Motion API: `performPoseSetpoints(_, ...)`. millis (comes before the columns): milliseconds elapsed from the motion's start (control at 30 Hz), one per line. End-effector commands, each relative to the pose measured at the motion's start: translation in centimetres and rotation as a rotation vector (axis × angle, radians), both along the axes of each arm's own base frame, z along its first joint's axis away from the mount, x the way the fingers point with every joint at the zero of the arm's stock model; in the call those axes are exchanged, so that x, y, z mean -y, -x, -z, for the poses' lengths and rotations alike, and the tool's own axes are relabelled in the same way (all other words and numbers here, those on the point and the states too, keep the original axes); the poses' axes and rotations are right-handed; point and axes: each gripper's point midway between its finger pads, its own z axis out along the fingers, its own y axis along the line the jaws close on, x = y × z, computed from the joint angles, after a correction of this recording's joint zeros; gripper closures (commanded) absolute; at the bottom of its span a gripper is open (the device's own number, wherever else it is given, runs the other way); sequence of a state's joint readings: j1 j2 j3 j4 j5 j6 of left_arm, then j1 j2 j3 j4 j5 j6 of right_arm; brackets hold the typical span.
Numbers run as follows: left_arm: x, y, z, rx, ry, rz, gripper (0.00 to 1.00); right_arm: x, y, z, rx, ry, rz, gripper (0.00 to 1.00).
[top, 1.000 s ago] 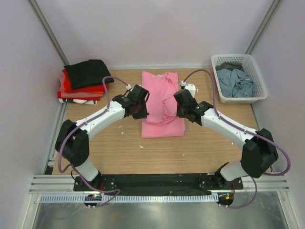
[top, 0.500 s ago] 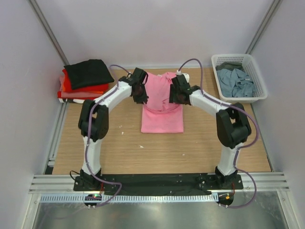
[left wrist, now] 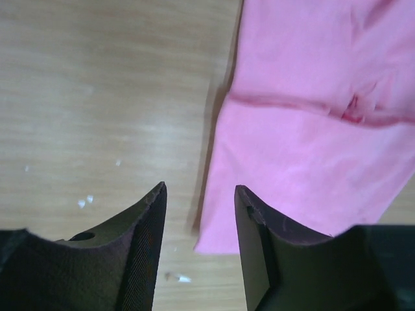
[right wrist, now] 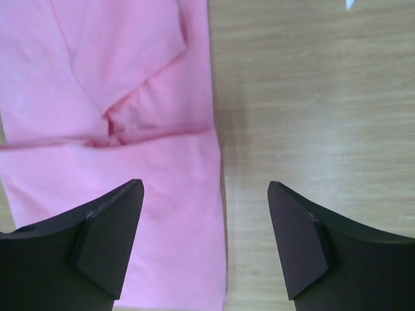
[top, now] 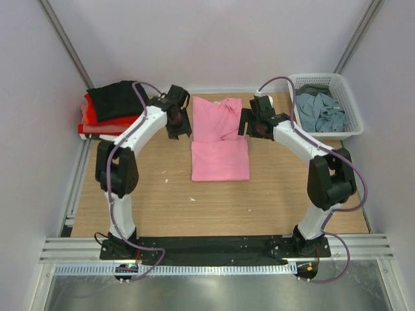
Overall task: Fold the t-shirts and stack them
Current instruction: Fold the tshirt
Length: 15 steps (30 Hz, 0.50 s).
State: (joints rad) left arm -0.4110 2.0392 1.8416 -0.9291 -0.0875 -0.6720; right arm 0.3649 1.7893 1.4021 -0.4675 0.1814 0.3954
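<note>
A bright pink t-shirt (top: 220,155) lies partly folded in the middle of the table, with a crease across it and rumpled cloth at its far end. My left gripper (top: 178,127) hangs just off its left edge, open, holding nothing. In the left wrist view the gripper (left wrist: 198,214) is above the pink shirt's (left wrist: 311,129) corner. My right gripper (top: 249,126) hangs off the shirt's right edge, open wide and empty. In the right wrist view that gripper (right wrist: 204,220) straddles the edge of the pink shirt (right wrist: 130,97). A folded stack of t-shirts (top: 113,111), black on top of red and orange, sits at the back left.
A white lattice basket (top: 347,97) at the back right holds a crumpled grey-blue shirt (top: 321,113) and a dark olive one (top: 313,89). Small white specks (left wrist: 84,202) lie on the wooden table (top: 162,207). Grey walls close in the sides and back.
Both grippers have opened, let go of the pink shirt, and moved back and outward to its sides. The shirt now lies flatter.
</note>
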Motion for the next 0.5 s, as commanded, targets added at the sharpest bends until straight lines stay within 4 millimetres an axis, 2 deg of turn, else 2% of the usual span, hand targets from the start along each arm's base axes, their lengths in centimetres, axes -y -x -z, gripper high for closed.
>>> performPoseSetpoints(0, 0.1, 2.9, -3.1, 0.107, 0.057, 0.022, 0.52, -0.8, 5.0, 1.5, -0.059, -0.106, -0.052, 0.17)
performPoseSetpoints(33, -0.7, 5.1, -0.4, 0.044, 0.043, 0.018, 0.52, -1.3, 5.5, 0.6, -0.02, -0.152, -0.07, 0.17)
performPoseSetpoints(67, -0.2, 5.6, -0.2, 0.056, 0.085, 0.026, 0.52, -1.4, 6.3, 0.9, -0.023, -0.174, -0.074, 0.17)
performPoseSetpoints(100, 0.0, 6.4, -1.3, 0.088, 0.129, 0.022, 0.52, -2.4, 7.6, 1.2, -0.047, -0.238, -0.117, 0.17)
performPoseSetpoints(167, 0.0, 8.7, 1.0, 0.052, 0.173, 0.028, 0.52, -2.5, 9.8, 1.7, -0.047, -0.298, -0.126, 0.17)
performPoseSetpoints(200, 0.4, 9.7, 0.9, 0.055, 0.218, 0.045, 0.52, -2.2, 11.5, 3.4, -0.082, -0.303, -0.124, 0.17)
performPoseSetpoints(233, 0.6, 10.3, 1.0, 0.055, 0.245, 0.039, 0.49, -2.8, 11.9, 3.0, -0.065, -0.347, -0.145, 0.17)
performPoseSetpoints(267, 0.7, 11.3, 2.5, 0.048, 0.258, 0.046, 0.44, -2.7, 12.4, 2.5, -0.047, -0.362, -0.151, 0.17)
performPoseSetpoints(333, 1.2, 11.8, 2.2, 0.088, 0.306, 0.046, 0.28, -2.2, 13.6, 3.6, -0.057, -0.366, -0.142, 0.17)
performPoseSetpoints(367, 1.0, 12.3, 3.2, 0.094, 0.318, 0.036, 0.26, -2.1, 13.9, 3.7, -0.055, -0.365, -0.138, 0.17)
performPoseSetpoints(467, 1.4, 12.4, 3.4, 0.122, 0.362, 0.022, 0.24, -1.6, 14.8, 5.0, -0.083, -0.357, -0.119, 0.18)
